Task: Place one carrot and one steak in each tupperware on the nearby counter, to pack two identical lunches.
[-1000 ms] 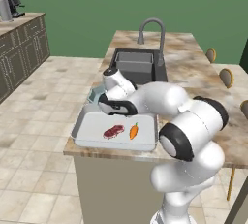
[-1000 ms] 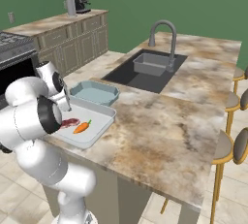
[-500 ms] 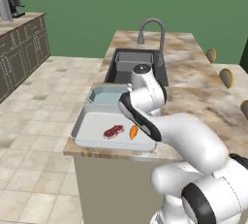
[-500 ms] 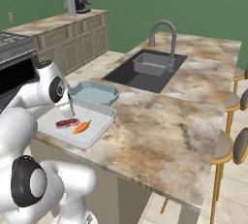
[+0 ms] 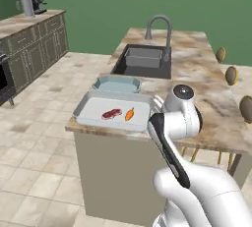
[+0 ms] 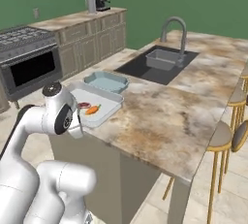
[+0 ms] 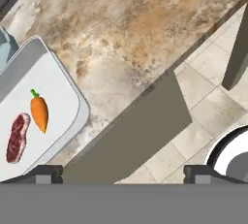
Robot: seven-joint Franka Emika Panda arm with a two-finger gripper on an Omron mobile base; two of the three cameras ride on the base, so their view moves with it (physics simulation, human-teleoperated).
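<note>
Checking the scene before the next move: the large rectangular tupperware (image 5: 93,118) sits at the near end of the counter (image 5: 206,98), and it already holds one steak (image 5: 111,114) and one carrot (image 5: 129,114) lying side by side, not quite touching. The small octagonal tupperware (image 5: 117,84) sits just behind it, toward the sink (image 5: 142,61), and looks empty. I judge the first lunch packed and the second not yet started.

In the hand view the jaws stand wide open with nothing between them; the two fingertips (image 7: 46,173) show at the bottom edge, well apart. The camera looks down past the counter edge at the floor (image 7: 213,68), so the hand sits off the counter's near side. From the jaws, the large tupperware lies to the left in that view, and the carrot's long axis runs roughly parallel to the steak's.

No further carrot or steak is visible on the counter. I judge the next move requires locating a second pair elsewhere.
</note>
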